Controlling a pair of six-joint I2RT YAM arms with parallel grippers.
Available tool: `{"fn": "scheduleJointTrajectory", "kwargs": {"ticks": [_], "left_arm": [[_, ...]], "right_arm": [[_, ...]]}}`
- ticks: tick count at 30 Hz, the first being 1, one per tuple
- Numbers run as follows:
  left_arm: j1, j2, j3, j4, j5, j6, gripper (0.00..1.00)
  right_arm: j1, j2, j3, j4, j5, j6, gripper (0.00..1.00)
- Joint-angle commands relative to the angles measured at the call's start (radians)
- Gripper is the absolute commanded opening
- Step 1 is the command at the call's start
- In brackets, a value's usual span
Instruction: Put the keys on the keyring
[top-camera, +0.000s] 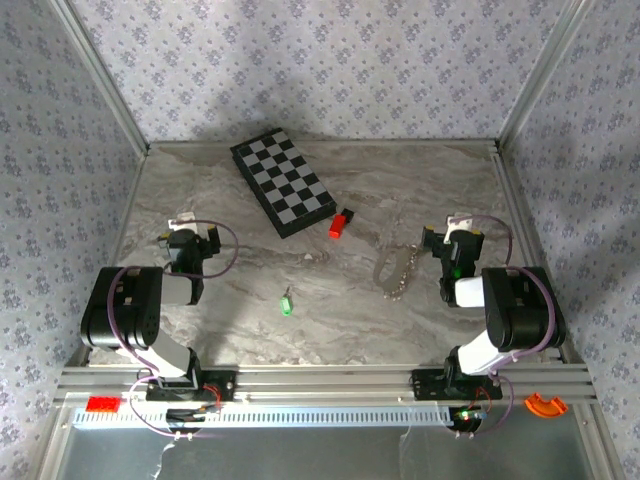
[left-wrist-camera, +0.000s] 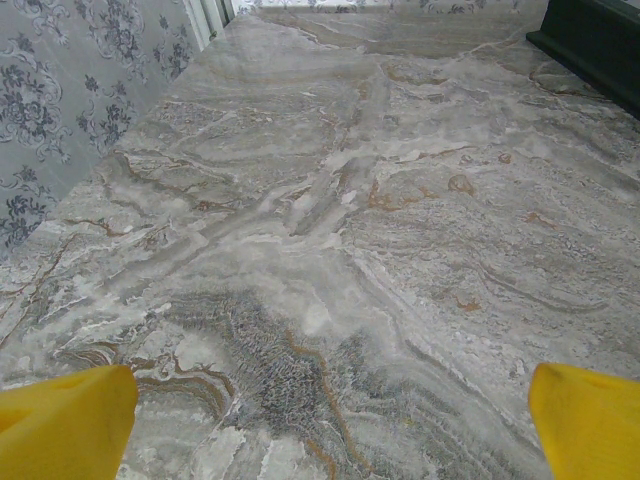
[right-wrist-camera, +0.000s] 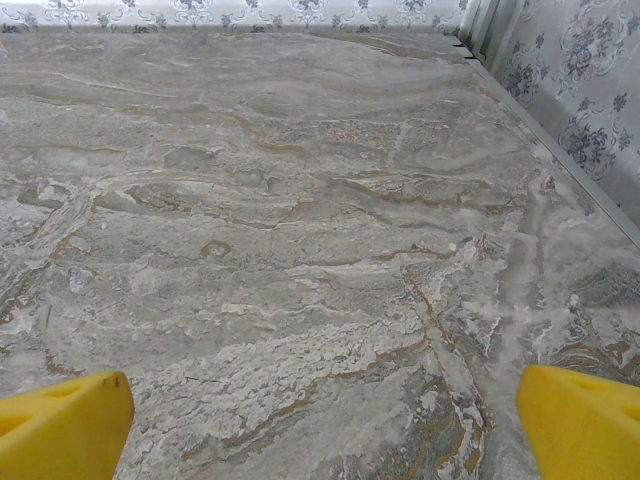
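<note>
The key (top-camera: 287, 302), tiny with a bright green head, lies flat on the marble table near the front middle. The keyring (top-camera: 397, 270), a pale glinting chain loop, lies to its right, well apart from it. My left gripper (top-camera: 188, 226) rests low at the left of the table, far from the key. In the left wrist view the left gripper (left-wrist-camera: 330, 425) is open, its yellow fingertips (left-wrist-camera: 70, 420) wide apart over bare marble. My right gripper (top-camera: 457, 234) sits just right of the keyring. The right gripper (right-wrist-camera: 320, 425) is open too, nothing between its yellow fingertips (right-wrist-camera: 585, 420).
A black-and-white checkerboard (top-camera: 283, 180) lies at the back middle, its dark edge (left-wrist-camera: 600, 35) showing in the left wrist view. A red-and-black block (top-camera: 341, 224) sits by its near right corner. Patterned walls with metal rails (top-camera: 515, 215) close the table on three sides.
</note>
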Motion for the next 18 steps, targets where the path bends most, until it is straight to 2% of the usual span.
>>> {"fn": "scheduleJointTrajectory", "kwargs": {"ticks": [1, 18], "left_arm": [[0.004, -0.015, 0.018, 0.0, 0.018, -0.011, 1.0], [0.004, -0.015, 0.018, 0.0, 0.019, -0.011, 1.0]], "right_arm": [[0.003, 0.001, 0.021, 0.0, 0.009, -0.001, 1.0], [-0.005, 0.0, 0.022, -0.005, -0.005, 0.003, 1.0]]}}
